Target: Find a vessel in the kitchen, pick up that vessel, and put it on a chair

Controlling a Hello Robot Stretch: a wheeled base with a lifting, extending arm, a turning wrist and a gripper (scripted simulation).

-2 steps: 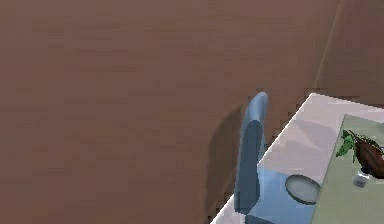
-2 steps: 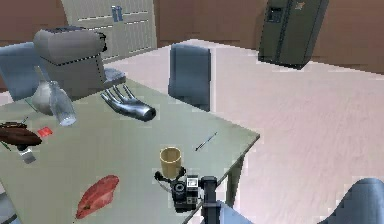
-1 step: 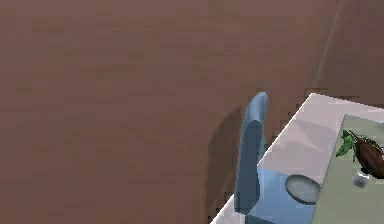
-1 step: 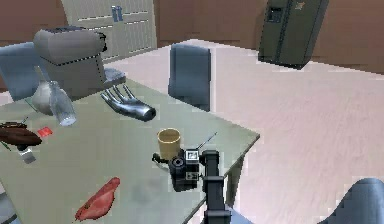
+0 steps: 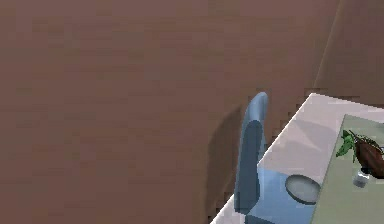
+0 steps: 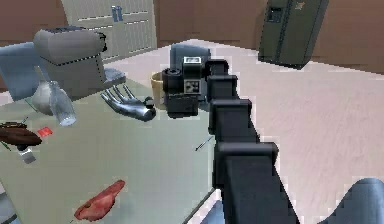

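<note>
A pale grey-green table [image 6: 150, 160] stands in a kitchen with a brown wall. Over it the dark square arm [image 6: 240, 150] ends in the gripper [image 6: 140, 108]. A tan rounded thing [image 6: 160, 75] sits right behind it, so I cannot tell whether it holds anything. Toward the table's edge at the arm side view's left stand a clear glass vessel [image 6: 52, 100] and a silver metal toaster [image 6: 70, 50]. A blue chair [image 5: 250, 160] stands at the table's corner, near a grey round plate [image 5: 300, 187].

The forward view is dim, and the blue chair [image 5: 251, 150] throws a soft dark shadow on the brown wall [image 5: 120, 100]. The arm side view is brighter, with even light on the pale table [image 6: 140, 160] and floor [image 6: 320, 110].
</note>
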